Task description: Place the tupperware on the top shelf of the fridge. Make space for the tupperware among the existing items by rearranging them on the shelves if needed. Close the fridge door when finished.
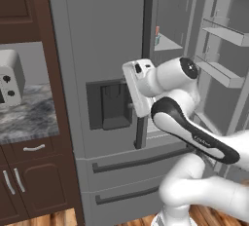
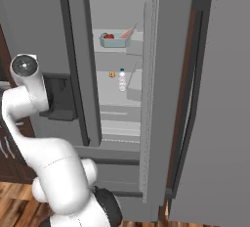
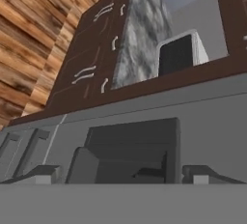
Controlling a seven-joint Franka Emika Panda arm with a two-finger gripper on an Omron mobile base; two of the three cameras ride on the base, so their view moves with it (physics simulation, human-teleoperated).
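Note:
The fridge (image 1: 97,35) has its left door shut and its right door (image 2: 151,99) swung open. The pale teal tupperware (image 2: 113,40), with red food in it, sits on the top shelf (image 2: 117,50); a sliver of the tupperware (image 1: 157,37) shows past the left door's handle. On the shelf below stand a small clear bottle (image 2: 122,80) and a tiny orange lump (image 2: 112,74). My gripper (image 3: 124,175) is open and empty, its fingertips (image 3: 46,174) spread wide, facing the dark dispenser recess (image 3: 130,150) close up. In the left base view the gripper (image 1: 132,104) hangs in front of the dispenser recess (image 1: 109,104).
The left door's dark bar handle (image 1: 146,64) runs just right of my hand. Railed door bins (image 1: 221,32) line the open door. Left of the fridge, a marble counter (image 1: 29,118) carries a white appliance (image 1: 9,76) above brown cabinets (image 1: 29,181). Drawers with bar handles (image 1: 136,164) lie below.

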